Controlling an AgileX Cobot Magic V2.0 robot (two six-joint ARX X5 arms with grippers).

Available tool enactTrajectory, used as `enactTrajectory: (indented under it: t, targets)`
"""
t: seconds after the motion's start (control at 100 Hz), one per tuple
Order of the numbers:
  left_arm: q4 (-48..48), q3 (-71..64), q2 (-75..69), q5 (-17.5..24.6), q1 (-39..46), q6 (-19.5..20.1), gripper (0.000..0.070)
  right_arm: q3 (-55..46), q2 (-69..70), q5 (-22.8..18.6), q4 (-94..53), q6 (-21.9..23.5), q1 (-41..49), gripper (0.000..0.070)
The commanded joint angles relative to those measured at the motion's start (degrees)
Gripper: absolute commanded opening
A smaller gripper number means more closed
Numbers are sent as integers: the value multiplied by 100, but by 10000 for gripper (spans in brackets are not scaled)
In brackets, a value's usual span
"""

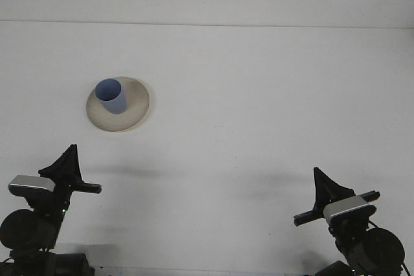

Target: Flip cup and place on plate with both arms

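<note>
A light blue cup (111, 95) stands mouth-up on a beige plate (134, 111) at the left of the white table. My left gripper (65, 163) is low at the bottom left, well in front of the plate and apart from it. At the bottom right sits my right gripper (323, 185), far from the cup. Each gripper shows as a dark pointed shape with nothing held.
The white table (259, 95) stretches back to a pale wall, its far edge running across the top of the view. Only the plate and cup stand on it.
</note>
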Motion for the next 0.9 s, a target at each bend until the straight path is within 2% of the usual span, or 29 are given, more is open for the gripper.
enactTrajectory:
  t: [0.0, 0.16, 0.36, 0.46, 0.63, 0.69, 0.89]
  targets:
    - [247, -304, -72, -363, -155, 337, 13, 46, 0, 0, 63, 81, 15, 0]
    - [949, -1250, -566, -850, -431, 299, 13, 46, 0, -2, 61, 81, 15, 0]
    - [1113, -2205, -1388, -835, -437, -153, 13, 46, 0, 0, 63, 81, 15, 0]
    - [1163, -2459, -1366, -815, -437, -286, 13, 46, 0, -2, 57, 81, 15, 1]
    - [988, -2455, -1366, -811, -444, -96, 13, 46, 0, -2, 66, 81, 15, 0]
    - [1019, -2455, -1366, -811, -444, -199, 13, 46, 0, -2, 66, 81, 15, 0]
    - [1021, -2452, -1366, -813, -442, -197, 13, 46, 0, -2, 66, 81, 15, 1]
